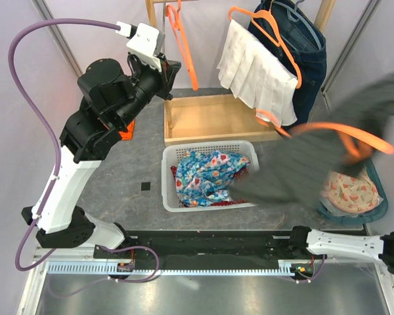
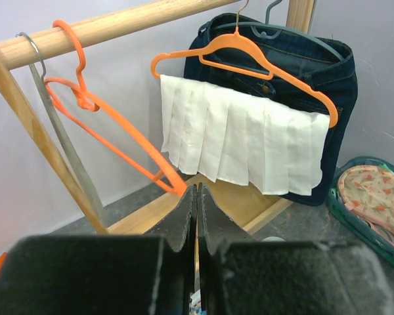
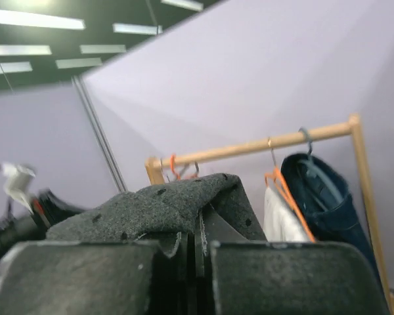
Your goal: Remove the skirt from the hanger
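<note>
A grey skirt (image 1: 295, 167) with dark dots hangs blurred in the air at the right, above the white basket. Its orange hanger (image 1: 345, 134) is still threaded through it. In the right wrist view the same grey fabric (image 3: 151, 207) drapes over my right gripper (image 3: 198, 226), whose jaws are shut on a fold of it. My left gripper (image 1: 171, 73) is raised at the back left near the wooden rail. Its jaws are pressed together with nothing between them (image 2: 197, 191), just beside an empty orange hanger (image 2: 111, 125).
A white pleated garment (image 1: 259, 72) on an orange hanger and a denim garment (image 1: 312, 56) hang on the rail. Below them lies a wooden tray (image 1: 217, 118). A white basket (image 1: 167, 184) holds floral cloth, and a teal basket (image 1: 375, 211) stands at the right.
</note>
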Controlling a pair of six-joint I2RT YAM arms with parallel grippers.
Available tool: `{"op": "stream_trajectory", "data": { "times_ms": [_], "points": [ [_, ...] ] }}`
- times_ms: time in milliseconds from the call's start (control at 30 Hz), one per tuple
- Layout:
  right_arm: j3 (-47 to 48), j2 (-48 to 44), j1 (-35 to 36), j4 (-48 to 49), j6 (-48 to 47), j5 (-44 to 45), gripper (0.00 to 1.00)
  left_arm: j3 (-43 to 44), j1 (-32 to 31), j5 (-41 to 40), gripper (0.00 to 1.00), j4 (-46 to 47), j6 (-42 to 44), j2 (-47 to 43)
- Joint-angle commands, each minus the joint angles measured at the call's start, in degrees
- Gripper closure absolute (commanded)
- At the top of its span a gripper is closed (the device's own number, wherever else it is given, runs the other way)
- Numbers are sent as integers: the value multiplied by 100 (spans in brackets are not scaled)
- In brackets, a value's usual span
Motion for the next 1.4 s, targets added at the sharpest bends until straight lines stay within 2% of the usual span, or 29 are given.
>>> {"op": "stream_trajectory", "data": {
  "times_ms": [0, 100, 267, 400, 500, 533, 600, 633, 733, 867, 1000, 1100, 1133, 1167, 1200, 1233, 1300, 1367],
  "points": [
    [58, -352, 8, 172, 245, -158, 100, 77, -38, -129, 98, 285, -80, 57],
    [-3, -336, 8, -30, 316, -35, 100, 95, -56, -120, 98, 294, -54, 66],
    [93, 244, 17, -504, 492, 45, 100, 25, -65, -33, 98, 276, -89, 14],
    [146, 526, 8, -479, 589, -157, 100, -89, -82, 283, 98, 180, -238, -4],
    [383, 833, 8, -488, 659, -342, 100, -169, -82, 600, 93, 92, -292, 5],
    [523, 990, 8, -488, 668, -455, 100, -186, -82, 800, 86, 66, -448, -4],
    [673, 1158, 8, -479, 677, -527, 100, -256, -82, 1065, 77, -22, -458, -30],
    [787, 1316, 8, -479, 659, -579, 100, -266, -82, 1345, 61, -66, -485, -39],
    [876, 1545, 8, -522, 615, -562, 100, -327, -82, 1942, 40, -206, -432, -170],
    [648, 1537, 8, -540, 641, -448, 100, -642, -82, 2261, 32, -330, -162, -425],
    [165, 1397, 8, -601, 694, -211, 100, -1038, -74, 2760, 33, -532, 182, -636],
    [58, 1379, 8, -672, 773, -158, 100, -1294, -82, 3262, 54, -830, 787, -821],
    [76, 1388, 8, -698, 799, -166, 100, -1303, -82, 3368, 54, -1031, 972, -909],
    [102, 1396, 17, -725, 800, -167, 100, -1303, -82, 3482, 51, -1120, 1139, -936],
    [189, 1414, 8, -777, 800, -184, 100, -1320, -82, 3657, 31, -1226, 1411, -971],
    [260, 1431, 8, -821, 808, -201, 100, -1425, -82, 3711, 18, -1279, 1501, -1014],
    [444, 1458, 17, -953, 817, -228, 100, -1618, -82, 3808, 1, -1306, 1624, -1164],
    [524, 1458, 8, -997, 817, -219, 100, -1943, -82, 3843, 0, -1306, 1790, -1278]
  ]
}}
